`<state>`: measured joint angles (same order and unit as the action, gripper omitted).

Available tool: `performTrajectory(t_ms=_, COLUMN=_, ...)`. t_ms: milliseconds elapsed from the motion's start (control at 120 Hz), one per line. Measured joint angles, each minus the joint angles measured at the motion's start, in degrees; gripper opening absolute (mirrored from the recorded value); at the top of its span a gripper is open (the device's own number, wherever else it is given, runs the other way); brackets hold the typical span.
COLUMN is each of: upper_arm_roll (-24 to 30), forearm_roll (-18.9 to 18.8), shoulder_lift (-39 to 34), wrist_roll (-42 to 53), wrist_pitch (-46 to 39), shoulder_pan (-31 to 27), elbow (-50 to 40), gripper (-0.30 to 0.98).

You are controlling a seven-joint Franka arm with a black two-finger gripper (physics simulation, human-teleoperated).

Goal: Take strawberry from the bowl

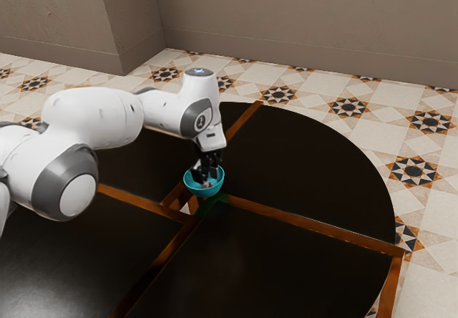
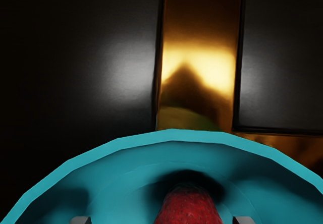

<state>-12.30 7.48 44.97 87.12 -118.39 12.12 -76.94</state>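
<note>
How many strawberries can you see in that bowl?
1. The strawberry lies inside the blue bowl, between the open jaws, touching neither. Another may be hidden, since the wrist view cuts off part of the bowl.

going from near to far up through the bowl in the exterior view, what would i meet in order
near black table panel → teal bowl → far black table panel → tiled floor → wall
</note>
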Motion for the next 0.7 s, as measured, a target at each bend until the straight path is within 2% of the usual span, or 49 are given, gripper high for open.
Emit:
performTrajectory(t_ms=258, upper_arm_roll=0.0, forearm_roll=1.1, shoulder_lift=0.4, wrist_roll=-0.1, wrist_pitch=-0.7, shoulder_pan=0.0, elbow=-0.2, gripper=0.29)
performTrajectory(t_ms=525, upper_arm_roll=0.1, forearm_roll=2.2, shoulder_lift=0.4, wrist_roll=0.0, wrist_pitch=-1.3, shoulder_pan=0.0, elbow=-0.3, gripper=0.09)
performTrajectory(t_ms=700, upper_arm_roll=0.0, forearm_roll=2.3, shoulder_lift=0.1, wrist_roll=0.2, wrist_pitch=-1.8, shoulder_pan=0.0, elbow=-0.4, gripper=0.01)
